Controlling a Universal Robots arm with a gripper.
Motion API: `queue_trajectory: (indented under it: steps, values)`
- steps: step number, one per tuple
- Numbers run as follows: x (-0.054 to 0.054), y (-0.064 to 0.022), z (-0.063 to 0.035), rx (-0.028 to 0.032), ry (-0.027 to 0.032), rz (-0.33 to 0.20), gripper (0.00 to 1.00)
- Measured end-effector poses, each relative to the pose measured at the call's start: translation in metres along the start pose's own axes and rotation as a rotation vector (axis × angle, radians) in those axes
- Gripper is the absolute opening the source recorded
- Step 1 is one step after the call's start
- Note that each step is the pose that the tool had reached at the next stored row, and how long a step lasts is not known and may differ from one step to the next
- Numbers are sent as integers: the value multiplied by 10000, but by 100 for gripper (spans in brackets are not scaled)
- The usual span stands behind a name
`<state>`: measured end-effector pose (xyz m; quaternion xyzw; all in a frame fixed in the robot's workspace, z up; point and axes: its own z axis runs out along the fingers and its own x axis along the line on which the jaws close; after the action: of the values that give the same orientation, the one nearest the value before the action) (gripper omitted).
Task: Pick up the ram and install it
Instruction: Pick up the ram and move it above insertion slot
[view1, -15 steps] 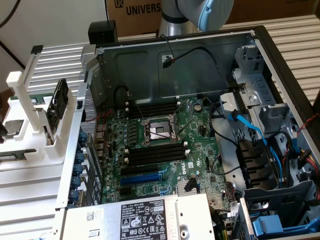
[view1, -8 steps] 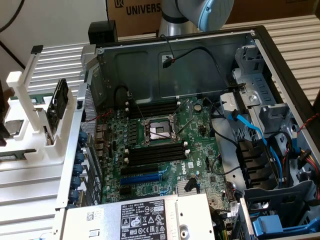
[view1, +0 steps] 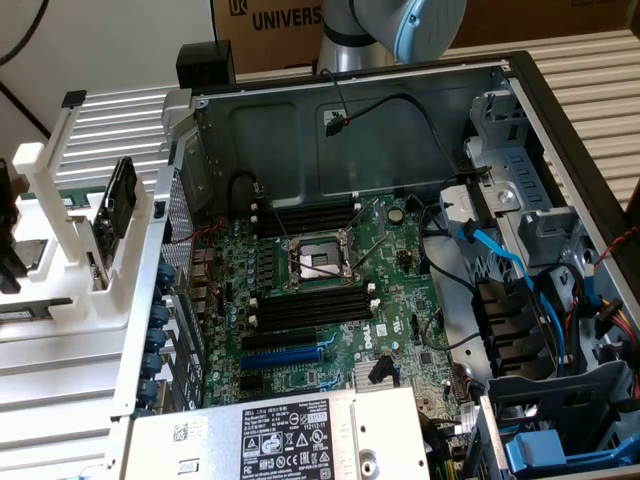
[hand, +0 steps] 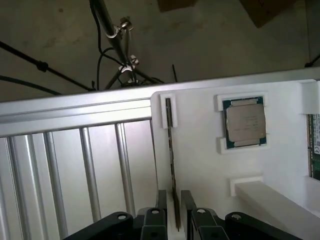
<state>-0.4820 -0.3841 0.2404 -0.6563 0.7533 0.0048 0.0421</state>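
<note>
My claw (hand: 174, 196) is nearly closed, with one finger (hand: 162, 199) on each side of the ram (hand: 171, 145). I think a thin strip of white shows on both sides, so the pads seem to be just off it rather than gripping.

The ram stands on its edge in a white holder (hand: 200, 170), its far end seated in a small slotted bracket (hand: 167, 111). Its near end runs between the fingers and is lost behind the claw's body. I see it edge-on, so its chips and label are hidden.

A processor chip (hand: 245, 122) sits near it on the same holder, and a green board (hand: 314, 145) is cut off at the picture's edge. The holder rests on a ribbed aluminium worktop (hand: 65, 165).

In the exterior view, the open computer case (view1: 350, 120) shows its motherboard (view1: 400, 290) and black memory slots (view1: 305, 310).
</note>
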Motion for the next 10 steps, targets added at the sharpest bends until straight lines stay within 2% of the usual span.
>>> queue_trajectory:
  steps: [2,3,10]
  values:
    - [2,2,29,37,-4,-2,26]
    - [6,5,84,56,-7,-3,26]
    - [13,12,205,61,-17,-3,26]
